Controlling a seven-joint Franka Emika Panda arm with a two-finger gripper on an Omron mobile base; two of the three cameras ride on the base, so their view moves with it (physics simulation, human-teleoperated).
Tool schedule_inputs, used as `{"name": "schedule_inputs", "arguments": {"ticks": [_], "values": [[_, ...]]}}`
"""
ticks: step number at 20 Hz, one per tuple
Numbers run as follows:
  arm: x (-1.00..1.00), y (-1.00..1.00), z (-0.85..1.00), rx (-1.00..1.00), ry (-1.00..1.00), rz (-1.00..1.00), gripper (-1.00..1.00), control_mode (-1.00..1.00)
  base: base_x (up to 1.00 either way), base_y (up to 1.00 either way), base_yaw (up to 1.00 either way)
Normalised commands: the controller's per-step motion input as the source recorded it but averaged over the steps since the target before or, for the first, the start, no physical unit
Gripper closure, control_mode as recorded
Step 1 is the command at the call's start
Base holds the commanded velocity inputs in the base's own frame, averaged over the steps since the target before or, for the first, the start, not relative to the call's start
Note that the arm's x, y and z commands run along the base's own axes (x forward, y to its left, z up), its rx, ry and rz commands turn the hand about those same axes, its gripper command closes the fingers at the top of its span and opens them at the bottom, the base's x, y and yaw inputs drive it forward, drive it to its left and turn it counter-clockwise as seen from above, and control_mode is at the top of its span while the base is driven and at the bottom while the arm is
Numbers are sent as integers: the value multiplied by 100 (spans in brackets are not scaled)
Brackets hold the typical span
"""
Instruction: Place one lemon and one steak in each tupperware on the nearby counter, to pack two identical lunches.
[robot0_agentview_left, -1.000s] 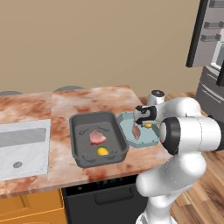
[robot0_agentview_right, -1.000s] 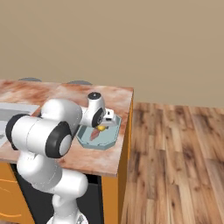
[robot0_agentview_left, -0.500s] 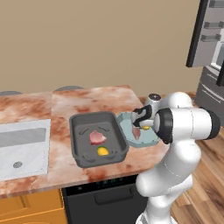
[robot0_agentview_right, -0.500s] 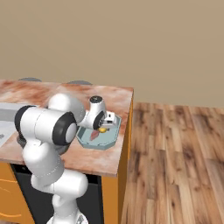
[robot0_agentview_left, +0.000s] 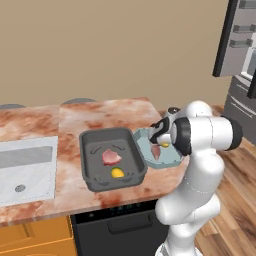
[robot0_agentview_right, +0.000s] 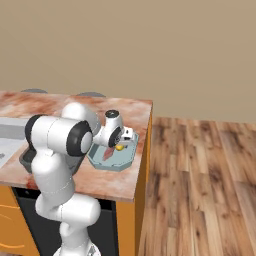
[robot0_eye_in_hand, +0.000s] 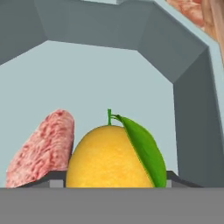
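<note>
Plain beige wall (robot0_agentview_left: 110, 45) behind the surface (robot0_agentview_left: 100, 112), which is reddish-brown and cream marbled stone. White-grey sink (robot0_agentview_left: 25, 170) set into it at left. Orange cabinet front (robot0_agentview_left: 35, 237) and dark panel (robot0_agentview_left: 120, 230) below. Wooden plank floor (robot0_agentview_right: 200, 170). Dark tall appliance (robot0_agentview_left: 240, 50) at far right. Even, diffuse lighting.

So on the marbled counter (robot0_agentview_left: 75, 117) there's the dark grey tupperware (robot0_agentview_left: 113, 158) with a rounder steak (robot0_agentview_left: 111, 157) and a lemon (robot0_agentview_left: 117, 173) sitting in it, steak above the lemon. Right beside it is the teal tupperware (robot0_agentview_left: 172, 159), holding a longer steak (robot0_agentview_left: 155, 152) and another lemon (robot0_agentview_left: 164, 145). The gripper (robot0_agentview_left: 159, 134) hangs just over that one, fingers hard to make out.
</note>
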Motion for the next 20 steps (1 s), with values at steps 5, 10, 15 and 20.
{"name": "schedule_inputs", "arguments": {"ticks": [5, 10, 15, 20], "values": [[6, -2, 2, 0, 0, 0, -100, -100, 0, 0, 0], [-14, 0, 28, 0, 0, 0, -100, -100, 0, 0, 0], [-90, -4, 66, 0, -9, 0, -100, -100, 0, 0, 0], [-100, -13, 67, 0, -20, 0, -100, -100, 0, 0, 0]]}}
